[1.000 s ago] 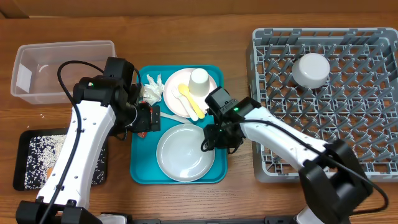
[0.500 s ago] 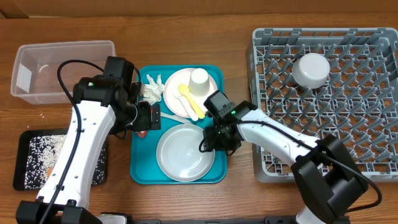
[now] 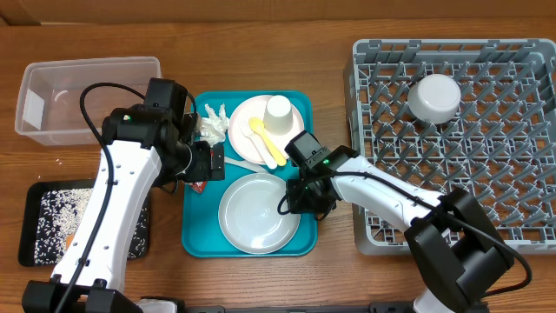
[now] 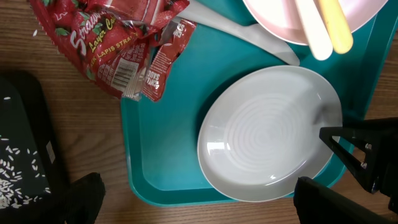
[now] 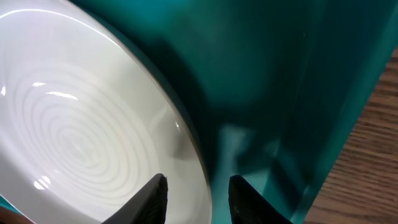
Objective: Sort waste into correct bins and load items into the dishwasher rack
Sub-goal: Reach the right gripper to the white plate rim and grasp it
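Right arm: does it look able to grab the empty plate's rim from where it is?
Probably yes. The right gripper straddles the rim of the empty plate on the teal tray, with nothing in between.

Black-and-white arms (green light, perhaps)

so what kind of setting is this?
Probably a lab mock-up of a dish-return station on a wooden tabletop: a grey dishwasher rack, a teal tray of used plates and wrappers, plus a clear tub and black tray for waste.
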You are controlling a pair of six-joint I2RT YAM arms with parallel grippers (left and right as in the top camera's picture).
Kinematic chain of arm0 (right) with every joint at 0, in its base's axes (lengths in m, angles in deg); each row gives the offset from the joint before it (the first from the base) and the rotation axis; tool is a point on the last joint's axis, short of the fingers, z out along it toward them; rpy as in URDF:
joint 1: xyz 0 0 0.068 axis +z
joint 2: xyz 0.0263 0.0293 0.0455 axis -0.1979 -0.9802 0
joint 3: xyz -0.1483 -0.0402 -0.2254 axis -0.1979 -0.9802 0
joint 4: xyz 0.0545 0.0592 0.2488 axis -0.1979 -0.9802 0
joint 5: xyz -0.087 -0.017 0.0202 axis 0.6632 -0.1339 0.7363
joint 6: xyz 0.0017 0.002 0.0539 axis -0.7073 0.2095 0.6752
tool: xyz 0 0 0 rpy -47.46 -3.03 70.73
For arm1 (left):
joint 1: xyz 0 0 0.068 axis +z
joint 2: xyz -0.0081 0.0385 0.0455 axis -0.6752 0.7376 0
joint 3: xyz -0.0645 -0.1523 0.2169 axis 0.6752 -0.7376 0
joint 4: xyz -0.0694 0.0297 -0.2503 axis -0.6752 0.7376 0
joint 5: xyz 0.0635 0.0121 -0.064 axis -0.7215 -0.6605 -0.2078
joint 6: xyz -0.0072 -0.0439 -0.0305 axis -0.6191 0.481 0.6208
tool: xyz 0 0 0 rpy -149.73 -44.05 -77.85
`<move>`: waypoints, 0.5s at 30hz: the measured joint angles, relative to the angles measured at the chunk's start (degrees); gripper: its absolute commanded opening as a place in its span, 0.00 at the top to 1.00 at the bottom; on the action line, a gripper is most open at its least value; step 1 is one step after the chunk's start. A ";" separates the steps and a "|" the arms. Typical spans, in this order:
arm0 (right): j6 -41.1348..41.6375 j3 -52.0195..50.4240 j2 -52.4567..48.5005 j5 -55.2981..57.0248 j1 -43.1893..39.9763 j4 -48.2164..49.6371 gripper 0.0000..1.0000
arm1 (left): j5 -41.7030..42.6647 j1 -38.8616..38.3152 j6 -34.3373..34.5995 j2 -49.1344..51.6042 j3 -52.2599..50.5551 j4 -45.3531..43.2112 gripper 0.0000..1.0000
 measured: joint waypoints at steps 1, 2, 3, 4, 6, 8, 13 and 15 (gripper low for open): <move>0.11 0.00 0.00 -0.02 0.00 0.02 0.64 | 0.00 0.00 0.00 0.00 0.00 -0.02 0.00; 0.20 -0.09 0.00 -0.02 0.02 0.11 0.64 | 0.00 0.00 0.00 0.00 0.00 -0.02 0.00; 0.39 -0.20 0.00 -0.02 0.00 0.20 0.66 | 0.00 0.00 0.00 0.00 0.00 -0.02 0.00; 0.55 -0.48 0.00 0.00 0.00 0.44 0.68 | 0.00 0.00 0.00 0.00 0.00 0.00 0.00; 1.14 -1.07 0.00 -0.02 0.00 0.66 0.68 | 0.00 0.00 0.00 0.00 0.00 -0.02 0.00; 1.44 -1.60 0.00 0.00 0.00 0.83 0.72 | 0.00 0.00 0.00 0.00 0.00 0.00 0.00; 2.54 -1.68 0.00 -0.13 0.00 0.87 0.93 | -0.02 0.00 0.00 0.00 0.00 -0.04 0.00; 2.82 -1.70 0.00 -0.09 0.00 1.01 0.96 | -0.13 0.00 0.00 0.00 0.00 -0.04 0.00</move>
